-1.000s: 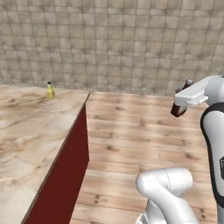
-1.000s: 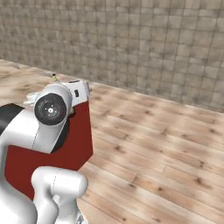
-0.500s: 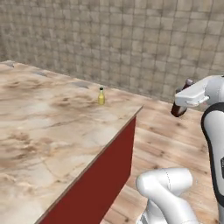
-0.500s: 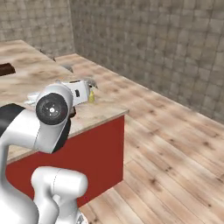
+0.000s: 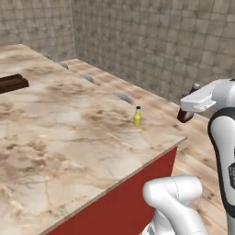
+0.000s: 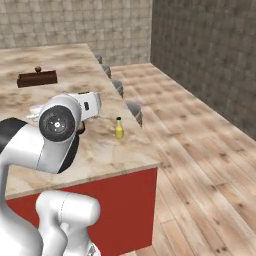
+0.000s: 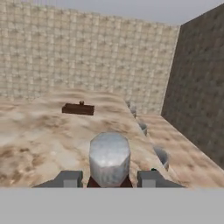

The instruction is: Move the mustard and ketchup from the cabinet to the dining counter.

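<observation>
My gripper (image 5: pixel 186 113) is shut on the ketchup (image 5: pixel 184 116), a dark red-brown bottle held in the air near the end of the dining counter (image 5: pixel 69 133). In the hand view the bottle's grey-looking cap (image 7: pixel 109 158) stands between the two fingers (image 7: pixel 70 178), with the gripper (image 7: pixel 109 178) closed around the dark red body. The mustard (image 5: pixel 137 116), yellow with a green cap, stands upright on the marbled top near its far edge. From the right base view the mustard (image 6: pixel 119 128) is to the right of my hand (image 6: pixel 91 103). The cabinet is out of view.
A dark brown flat object (image 5: pixel 13 83) lies far back on the counter (image 6: pixel 37 78). Round grey stool seats (image 5: pixel 123 97) line the counter's far edge (image 6: pixel 134 109). Beyond it are wooden floor (image 6: pixel 200 150) and tiled walls.
The whole picture has shifted, so the base has driven and turned toward the counter, which now looks much larger and closer. The gripper still holds the ketchup in the same pose.
</observation>
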You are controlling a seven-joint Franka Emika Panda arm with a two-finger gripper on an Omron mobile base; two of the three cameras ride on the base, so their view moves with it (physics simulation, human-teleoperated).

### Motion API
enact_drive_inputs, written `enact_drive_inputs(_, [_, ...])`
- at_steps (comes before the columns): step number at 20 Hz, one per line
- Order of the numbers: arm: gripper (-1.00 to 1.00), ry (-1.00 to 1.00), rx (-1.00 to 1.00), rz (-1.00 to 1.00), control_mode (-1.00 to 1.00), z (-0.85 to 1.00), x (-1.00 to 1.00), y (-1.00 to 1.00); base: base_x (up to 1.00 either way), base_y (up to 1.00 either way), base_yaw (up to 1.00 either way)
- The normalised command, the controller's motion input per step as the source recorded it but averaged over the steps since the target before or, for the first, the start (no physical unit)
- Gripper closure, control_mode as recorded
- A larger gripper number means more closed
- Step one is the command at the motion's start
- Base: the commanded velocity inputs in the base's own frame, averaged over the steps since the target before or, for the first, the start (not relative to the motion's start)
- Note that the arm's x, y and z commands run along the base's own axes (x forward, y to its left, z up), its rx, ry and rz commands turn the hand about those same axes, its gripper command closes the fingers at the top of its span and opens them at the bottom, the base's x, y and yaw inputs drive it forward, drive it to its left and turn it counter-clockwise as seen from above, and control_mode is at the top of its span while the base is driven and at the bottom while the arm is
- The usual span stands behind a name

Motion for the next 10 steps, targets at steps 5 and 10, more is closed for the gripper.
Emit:
enact_drive_inputs(5, [1.00, 0.00, 0.00, 0.00, 1.00, 0.00, 0.00, 0.00, 0.23, -0.90, 0.37])
enact_drive_inputs(10, [1.00, 0.00, 0.00, 0.00, 1.00, 0.00, 0.00, 0.00, 0.59, -0.25, 0.22])
